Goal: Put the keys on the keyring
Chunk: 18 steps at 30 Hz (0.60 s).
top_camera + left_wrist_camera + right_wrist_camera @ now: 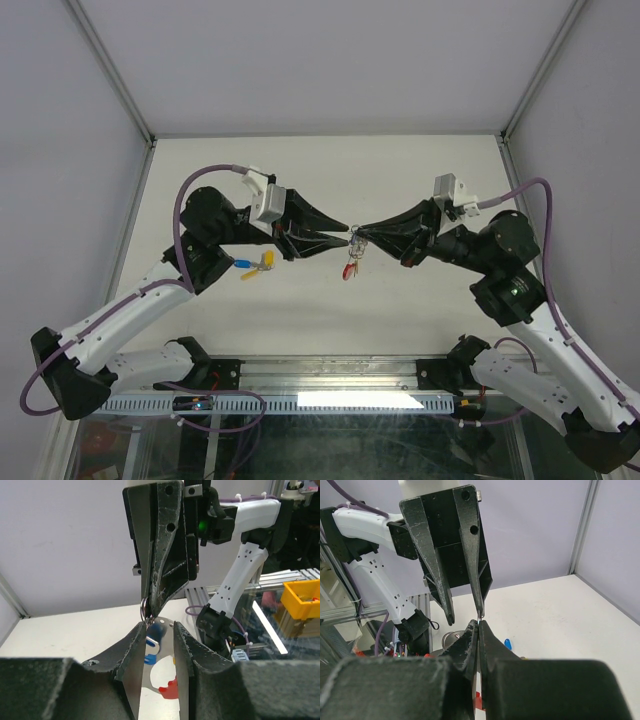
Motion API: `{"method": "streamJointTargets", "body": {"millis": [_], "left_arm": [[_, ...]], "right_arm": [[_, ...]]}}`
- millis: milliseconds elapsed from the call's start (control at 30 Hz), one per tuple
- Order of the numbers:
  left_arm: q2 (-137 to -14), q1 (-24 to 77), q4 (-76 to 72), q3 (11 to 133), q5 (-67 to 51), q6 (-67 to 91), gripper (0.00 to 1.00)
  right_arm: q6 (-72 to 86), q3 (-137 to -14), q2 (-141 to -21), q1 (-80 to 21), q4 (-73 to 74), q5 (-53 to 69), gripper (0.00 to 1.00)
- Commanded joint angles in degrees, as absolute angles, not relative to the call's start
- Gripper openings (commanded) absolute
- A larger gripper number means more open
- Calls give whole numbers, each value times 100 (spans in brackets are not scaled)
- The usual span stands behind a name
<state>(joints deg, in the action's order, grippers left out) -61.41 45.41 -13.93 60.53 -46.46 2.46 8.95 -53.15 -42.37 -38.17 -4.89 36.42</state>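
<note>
Keep the right gripper (151, 607) pinching the keyring (349, 268) above the middle of the desk (420, 180); back the spread left gripper (465, 616) away slowly, so nothing snags; spare keys (255, 265) lie toward the left edge.

Right gripper (479, 624) jaws pinch what looks like the keyring (479, 614).

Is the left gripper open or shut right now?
Open. In the right wrist view, the left gripper has its two fingers standing clearly apart, with a visible gap between them.
</note>
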Motion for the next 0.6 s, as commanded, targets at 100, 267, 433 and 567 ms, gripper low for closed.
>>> {"method": "streamJointTargets", "body": {"millis": [100,267,433,567], "left_arm": [[-6150,4576,-2386,5931,-4446,856,29],[-6232,4570,-2494,5938,-4479,939,29],[-6262,4573,-2506,5916,-4496,964,29],[-6308,4573,-2493,5901,-4526,991,29]], "right_arm": [[821,-5348,-4179,-3809,-957,3821,0],[847,-5314,-4176,-3806,-1049,3936,0],[850,-5298,-4151,-3808,-1112,3957,0],[864,-5278,-4139,-3807,-1179,3929,0]]}}
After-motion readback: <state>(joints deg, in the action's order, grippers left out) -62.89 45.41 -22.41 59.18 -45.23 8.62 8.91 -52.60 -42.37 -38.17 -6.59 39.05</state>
